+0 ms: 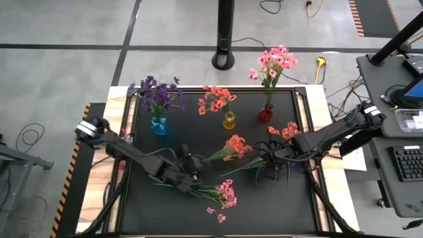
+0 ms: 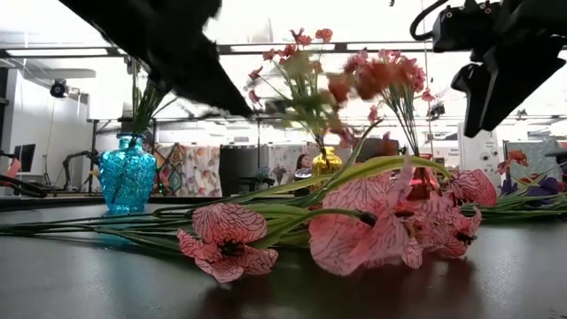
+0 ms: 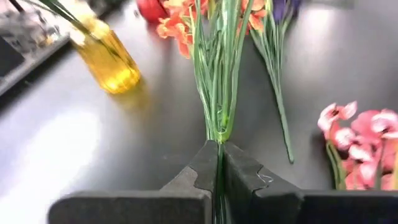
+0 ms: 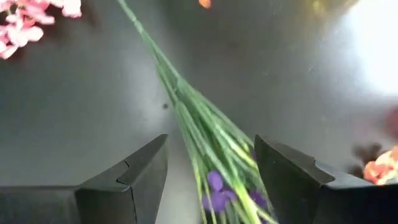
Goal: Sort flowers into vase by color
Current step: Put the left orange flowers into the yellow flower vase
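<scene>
My left gripper point(image 3: 219, 152) sits at the table's middle near side point(image 1: 196, 170) and is shut on an orange-red flower spray point(image 1: 235, 146). My right gripper point(image 4: 211, 165) is open and hovers right of centre point(image 1: 273, 163). Its fingers stand on either side of a purple spray point(image 4: 217, 193), which lies flat on the table, without touching it. A pink spray point(image 1: 225, 194) lies on the table near the front. Another orange-red spray point(image 1: 287, 131) lies by the right arm. Three vases stand at the far side: a blue vase point(image 1: 158, 125) with purple flowers, a yellow vase point(image 1: 229, 121) with orange-red, and a red vase point(image 1: 266, 114) with pink. My left gripper pinches the orange-red spray by the lower part of its green stem point(image 3: 219, 132) between its two fingers. The stem runs straight out ahead of the fingers, toward the table's right and far side. The blossoms point(image 2: 376, 75) are raised clear of the table.
The black mat has a raised frame point(image 1: 304, 112) around it. The three vases stand in a row along the far side. A black pole base point(image 1: 225, 59) stands beyond the far edge. Bare mat lies at the near left point(image 1: 142, 205).
</scene>
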